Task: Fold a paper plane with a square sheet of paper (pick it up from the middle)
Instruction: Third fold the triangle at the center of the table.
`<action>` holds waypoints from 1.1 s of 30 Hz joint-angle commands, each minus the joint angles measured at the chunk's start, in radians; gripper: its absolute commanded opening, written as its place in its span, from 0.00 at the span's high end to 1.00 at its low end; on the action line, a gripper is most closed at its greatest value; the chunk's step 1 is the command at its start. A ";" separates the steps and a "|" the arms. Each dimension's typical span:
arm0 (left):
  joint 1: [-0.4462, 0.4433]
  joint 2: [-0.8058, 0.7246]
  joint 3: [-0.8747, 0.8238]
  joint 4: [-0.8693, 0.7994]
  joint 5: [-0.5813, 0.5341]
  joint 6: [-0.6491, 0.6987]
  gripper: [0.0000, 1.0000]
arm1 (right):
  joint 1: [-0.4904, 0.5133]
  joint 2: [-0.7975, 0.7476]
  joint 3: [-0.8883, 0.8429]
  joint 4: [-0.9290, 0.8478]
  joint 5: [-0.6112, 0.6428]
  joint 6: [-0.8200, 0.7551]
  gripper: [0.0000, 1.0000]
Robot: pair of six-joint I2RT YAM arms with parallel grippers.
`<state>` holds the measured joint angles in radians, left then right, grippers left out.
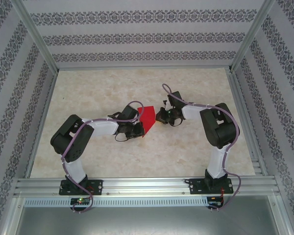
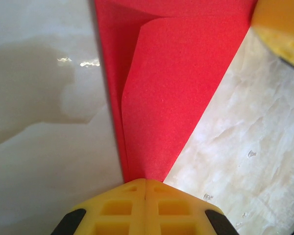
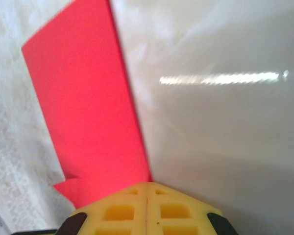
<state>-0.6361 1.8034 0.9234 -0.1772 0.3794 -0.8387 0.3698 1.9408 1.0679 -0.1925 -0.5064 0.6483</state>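
While bolted side by side to the metal rail (image 1: 147, 185) at the near edge, send the left arm (image 1: 100, 128) and the right arm (image 1: 213, 122) elbows-out and inward over the pale marbled bench (image 1: 88, 156), meeting near its middle. Just past the left forearm, clamps the left tool (image 1: 140, 131) tight on the near tip of the sheet of red paper (image 1: 148, 119). Close up, presses both yellow fingertips (image 2: 117, 210) flush together, with the narrow red point pinched at their seam. Fans out from that pinch into a broad wedge, one layer lapped over another, with a soft rounded fold down the left side. Across from it, presses the shut right tool (image 1: 159, 117) against the paper's right edge. Close up, meets pad to pad (image 3: 122, 213) without a gap and has the red edge under them. Runs away from that spot as a long flat panel, straight along its right side, with a small stepped corner low on the left. Sits between the two tools at about mid-bench; cannot tell whether it rests on the surface or hangs just clear of it. Beyond, more marbled bench up to the far edge, then patterned wallpaper (image 1: 147, 34) between metal posts.
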 commanded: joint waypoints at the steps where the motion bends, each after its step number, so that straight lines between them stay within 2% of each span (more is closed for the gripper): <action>1: -0.004 0.048 -0.021 -0.153 -0.064 0.030 1.00 | -0.032 -0.013 0.022 -0.022 0.094 -0.036 0.99; 8: -0.004 0.041 -0.010 -0.148 -0.062 0.037 1.00 | 0.064 -0.125 0.005 -0.047 0.085 -0.050 0.98; 12: -0.004 0.042 -0.011 -0.144 -0.060 0.038 1.00 | 0.149 -0.100 -0.003 -0.042 0.080 -0.024 0.98; 16: -0.005 0.043 -0.013 -0.144 -0.060 0.039 1.00 | 0.189 -0.051 0.016 -0.039 0.075 -0.016 0.98; 21: -0.004 0.038 -0.022 -0.145 -0.060 0.041 1.00 | 0.172 0.003 0.050 -0.071 0.097 -0.027 0.98; 29: -0.004 0.025 -0.032 -0.148 -0.050 0.055 1.00 | 0.048 0.034 0.071 -0.102 0.163 -0.028 0.99; 33: -0.004 0.013 -0.028 -0.146 -0.035 0.075 1.00 | 0.057 0.020 0.086 -0.116 0.148 -0.039 0.99</action>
<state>-0.6361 1.8030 0.9287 -0.1879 0.3794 -0.8043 0.4339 1.9507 1.1309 -0.2844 -0.4324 0.6285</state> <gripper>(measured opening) 0.067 0.044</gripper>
